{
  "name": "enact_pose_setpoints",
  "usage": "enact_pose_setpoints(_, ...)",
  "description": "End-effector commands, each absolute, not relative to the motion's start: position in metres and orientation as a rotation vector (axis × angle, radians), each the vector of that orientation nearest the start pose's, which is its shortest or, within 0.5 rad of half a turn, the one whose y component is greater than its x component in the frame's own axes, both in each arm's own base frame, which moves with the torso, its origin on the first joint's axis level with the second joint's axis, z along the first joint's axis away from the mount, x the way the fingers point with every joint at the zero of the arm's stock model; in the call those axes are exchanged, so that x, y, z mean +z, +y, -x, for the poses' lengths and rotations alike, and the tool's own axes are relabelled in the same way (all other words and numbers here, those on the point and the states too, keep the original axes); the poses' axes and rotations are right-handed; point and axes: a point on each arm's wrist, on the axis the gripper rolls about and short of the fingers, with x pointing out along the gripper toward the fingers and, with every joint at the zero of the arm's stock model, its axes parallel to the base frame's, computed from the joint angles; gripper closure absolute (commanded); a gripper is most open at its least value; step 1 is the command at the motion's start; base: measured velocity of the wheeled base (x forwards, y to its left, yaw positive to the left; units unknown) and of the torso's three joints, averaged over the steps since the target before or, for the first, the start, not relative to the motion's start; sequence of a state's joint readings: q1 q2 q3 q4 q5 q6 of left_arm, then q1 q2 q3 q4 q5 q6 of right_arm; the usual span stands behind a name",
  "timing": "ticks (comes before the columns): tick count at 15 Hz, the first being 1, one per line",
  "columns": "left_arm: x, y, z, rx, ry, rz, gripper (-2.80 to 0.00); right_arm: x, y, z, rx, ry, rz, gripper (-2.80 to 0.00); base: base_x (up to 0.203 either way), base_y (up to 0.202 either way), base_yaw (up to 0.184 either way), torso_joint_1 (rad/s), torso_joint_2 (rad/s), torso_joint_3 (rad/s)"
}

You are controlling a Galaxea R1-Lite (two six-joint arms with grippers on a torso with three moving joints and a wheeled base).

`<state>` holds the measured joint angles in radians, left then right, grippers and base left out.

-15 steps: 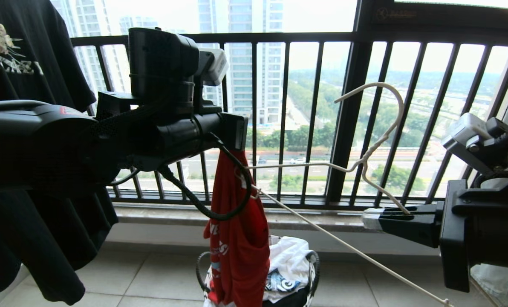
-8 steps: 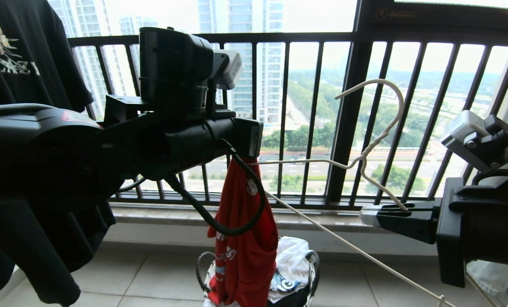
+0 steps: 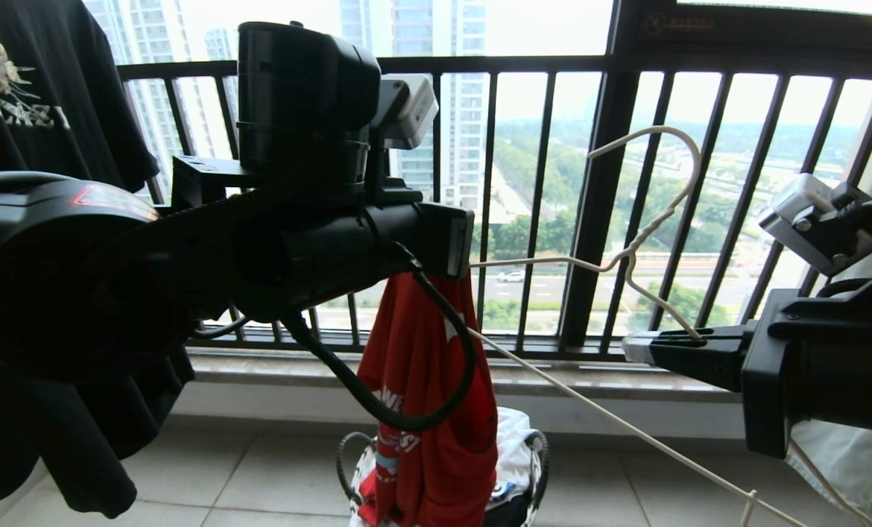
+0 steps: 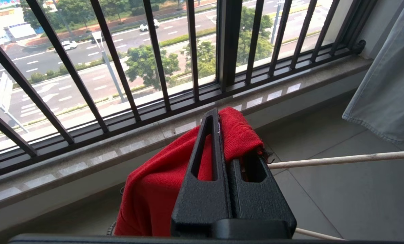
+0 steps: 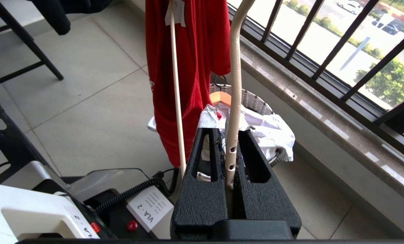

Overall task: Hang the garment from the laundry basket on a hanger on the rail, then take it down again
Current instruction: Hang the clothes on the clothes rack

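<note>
The red garment (image 3: 429,388) hangs from my left gripper (image 4: 219,117), which is shut on a fold at its top edge. In the head view my left arm (image 3: 297,241) hides those fingers. My right gripper (image 3: 632,350) is shut on one sloping arm of the whitish wire hanger (image 3: 652,219), whose hook points up. The hanger's far end meets the top of the garment (image 5: 188,67); whether it is inside the cloth I cannot tell. The laundry basket (image 3: 537,448) stands on the floor below the garment. The rail is out of view.
A black printed T-shirt (image 3: 55,146) hangs at the left. The dark barred window railing (image 3: 597,219) and its sill run across behind. A pale garment (image 4: 385,84) hangs at the right. White clothes (image 5: 273,132) fill the basket. The robot's base (image 5: 53,210) is beneath the right arm.
My left gripper has carried the garment to the right and slightly up, toward the hanger's free end. The right gripper has lifted the hanger a little.
</note>
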<state>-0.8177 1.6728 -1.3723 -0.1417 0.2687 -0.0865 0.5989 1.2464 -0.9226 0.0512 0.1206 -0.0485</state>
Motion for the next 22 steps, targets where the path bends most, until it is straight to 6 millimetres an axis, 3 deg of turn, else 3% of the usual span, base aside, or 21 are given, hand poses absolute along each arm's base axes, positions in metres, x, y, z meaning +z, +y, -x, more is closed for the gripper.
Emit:
enact_pose_setpoints(1,0.307,-0.231,-0.216,-0.560,0.155,0.020,0.00,0.260,0.110,-0.158,0.715,0.369,0.139,0.00,0.000,0.000,0.000,0.000,0.00,0.000)
enact_pose_setpoints(6,0.315,-0.233,-0.214,-0.491,0.134,0.033,0.00,0.257,0.112,-0.162,0.709,0.383,0.142,0.00,0.000,0.000,0.000,0.000,0.00,0.000)
enact_pose_setpoints(10,0.323,-0.223,-0.231,-0.330,0.103,0.046,0.00,0.257,0.109,-0.164,0.661,0.380,0.149,0.00,0.000,0.000,0.000,0.000,0.00,0.000)
enact_pose_setpoints(22,0.314,-0.244,-0.215,-0.411,0.136,0.043,0.00,0.251,0.118,-0.171,0.675,0.385,0.151,0.00,0.000,0.000,0.000,0.000,0.00,0.000)
